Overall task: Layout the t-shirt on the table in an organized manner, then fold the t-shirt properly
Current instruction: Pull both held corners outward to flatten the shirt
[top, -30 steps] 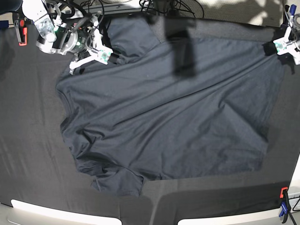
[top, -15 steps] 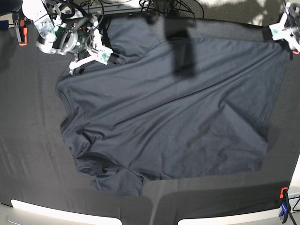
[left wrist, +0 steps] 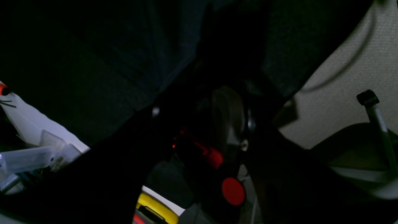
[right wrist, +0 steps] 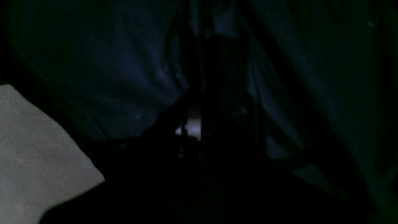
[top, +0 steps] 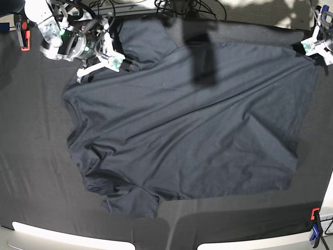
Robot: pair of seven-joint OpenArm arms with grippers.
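Note:
The dark navy t-shirt [top: 182, 130] lies spread across the black table [top: 31, 156], neck to the left and hem to the right, with wrinkles near the lower-left sleeve. At the top left, my right gripper [top: 118, 63] is shut on the cloth beside the upper sleeve. The right wrist view shows navy t-shirt folds [right wrist: 108, 77] bunched toward its centre. My left gripper [top: 317, 48] sits at the hem's far right corner with its white fingers apart. The left wrist view is too dark to show a grip.
A red clamp [top: 24, 39] stands at the far left corner. A red and blue clamp [top: 315, 226] is at the near right. Cables [top: 177, 6] hang over the far edge. The pale table edge [top: 67, 237] runs along the front. Beyond the table corner lie pale carpet [left wrist: 357, 62] and a red clamp [left wrist: 214, 157].
My left gripper rose toward the far right corner, then came back down a little beside the hem corner. The right arm and the shirt's left side stayed put.

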